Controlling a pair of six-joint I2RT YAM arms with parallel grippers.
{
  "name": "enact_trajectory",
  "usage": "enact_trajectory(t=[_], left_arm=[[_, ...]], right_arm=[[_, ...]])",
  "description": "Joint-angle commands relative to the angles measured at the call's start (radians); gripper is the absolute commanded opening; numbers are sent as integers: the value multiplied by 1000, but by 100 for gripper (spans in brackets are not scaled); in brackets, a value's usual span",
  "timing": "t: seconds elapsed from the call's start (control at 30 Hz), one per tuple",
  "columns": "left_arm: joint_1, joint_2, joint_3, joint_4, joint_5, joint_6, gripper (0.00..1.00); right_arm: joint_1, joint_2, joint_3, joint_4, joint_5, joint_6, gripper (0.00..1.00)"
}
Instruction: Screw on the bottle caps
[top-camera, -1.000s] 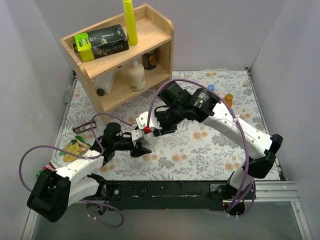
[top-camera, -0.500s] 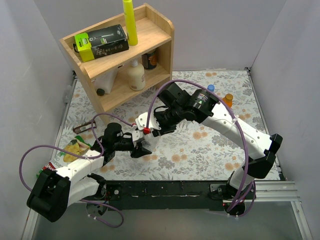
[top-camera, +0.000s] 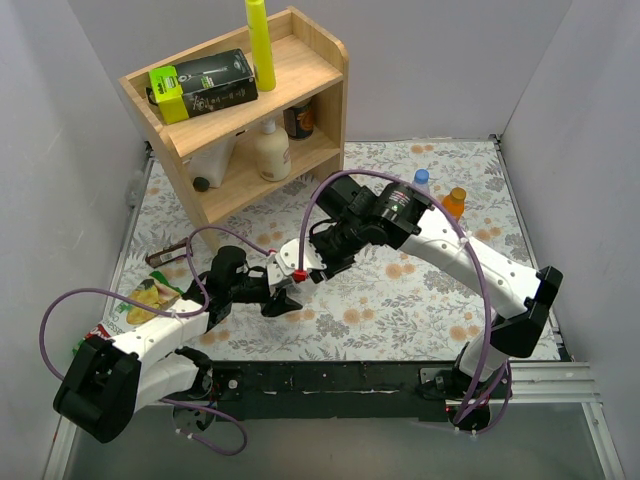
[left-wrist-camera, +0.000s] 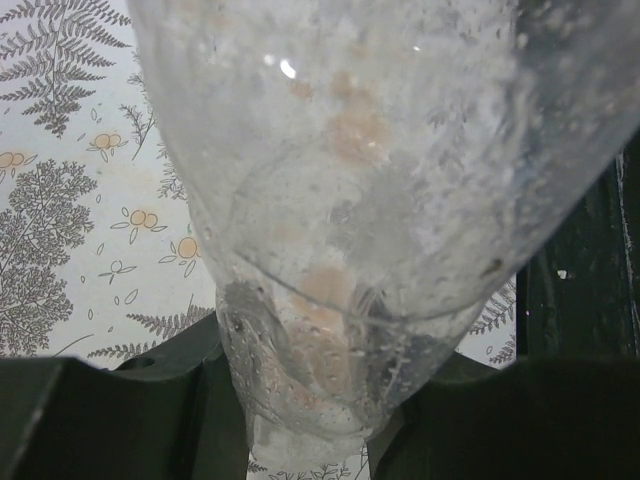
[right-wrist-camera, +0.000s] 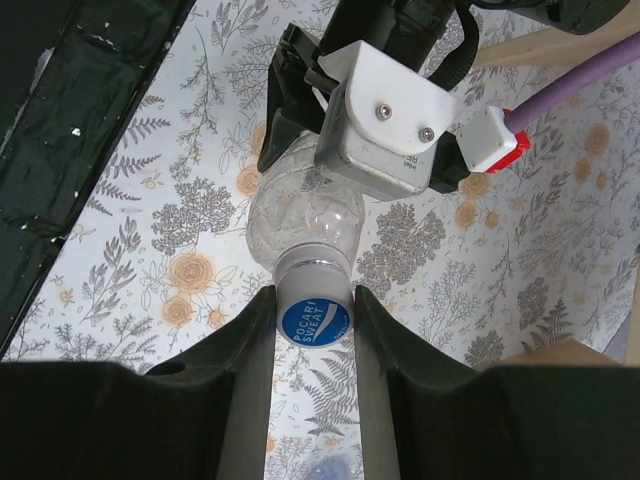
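The left claw (left-wrist-camera: 305, 412) is clenched on the bottom end of the clear bottle (left-wrist-camera: 350, 200). The bottle has no label. It is held roughly upright, with its neck pointing at the right claw (right-wrist-camera: 315, 330).

The white and blue cap (right-wrist-camera: 315, 320) sits on the neck of the clear bottle. The right claw is clenched on this cap, with one finger pressed on each side of it. The round blue top of the cap has white letters on it.

From above, the two claws meet over the front left part of the flowery tabletop (top-camera: 420, 300). The left claw is nearer the front edge. The right claw is just behind it and a bit to the right. The clear bottle is between them, and it is hard to see from up there.

Two more bottles stand far back on the right side of the tabletop, side by side. One is the bottle with a blue top (top-camera: 421, 181). The other is the short orange bottle (top-camera: 456, 201). Both are well apart from the claws
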Motion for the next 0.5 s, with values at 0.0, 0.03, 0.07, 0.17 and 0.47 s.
enact_trajectory(t=[0.0,0.03,0.07,0.17,0.47], left_arm=[[-3,-23,47,138,16,-2,0],[-3,-21,44,153,12,-14,0],[-3,-20,39,169,8,-37,0],[-4,-17,27,244,-18,-67,0],[-4,12,33,262,-129,-51,0]], right_arm=[[-8,6,-46,-79,22,30,21],[-13,12,-44,-67,23,90,21],[-16,16,-40,-55,22,118,20],[-30,47,2,-30,14,262,20],[-48,208,98,-119,-43,579,20]])
